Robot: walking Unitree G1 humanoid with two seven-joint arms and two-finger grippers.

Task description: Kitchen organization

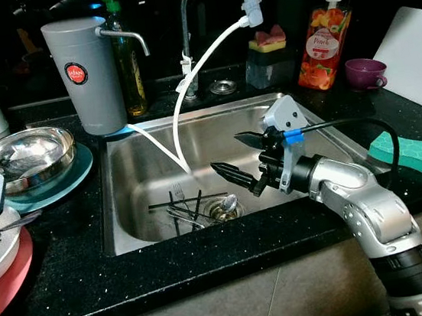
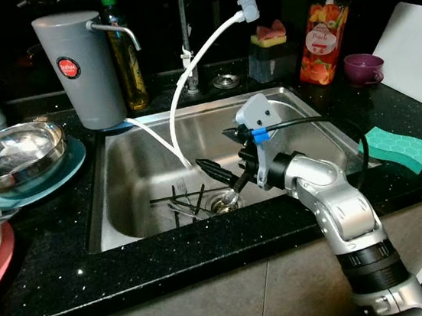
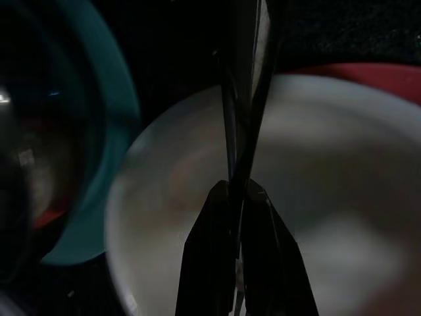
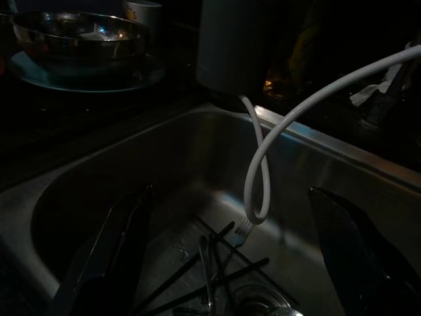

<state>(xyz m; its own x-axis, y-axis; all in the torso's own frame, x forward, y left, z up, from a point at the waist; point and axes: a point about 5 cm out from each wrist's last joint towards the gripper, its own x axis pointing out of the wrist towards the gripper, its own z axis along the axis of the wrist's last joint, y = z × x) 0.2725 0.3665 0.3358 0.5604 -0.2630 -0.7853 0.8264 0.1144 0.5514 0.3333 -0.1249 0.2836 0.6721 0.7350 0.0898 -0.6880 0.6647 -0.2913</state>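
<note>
right claw (image 1: 237, 155): fingers spread wide apart, hanging over the middle of the sink (image 1: 142, 162), gripping nothing
cutlery (image 1: 194, 206): dark chopsticks, a fork and a spoon by the drain, lower centre of frame, below and a bit left of the right claw, not touching it
left claw (image 3: 242, 197): pinched together on a thin utensil (image 3: 247, 99) over the white plate (image 3: 316, 217), far left edge
surface (image 1: 78, 267): black speckled stone

cutlery (image 1: 194, 205) in sink (image 1: 127, 230), bowl (image 1: 29, 153) left

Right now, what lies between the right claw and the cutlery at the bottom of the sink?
Nothing: the open right claw hangs above the cutlery with bare air between, as the right wrist view shows.
</note>
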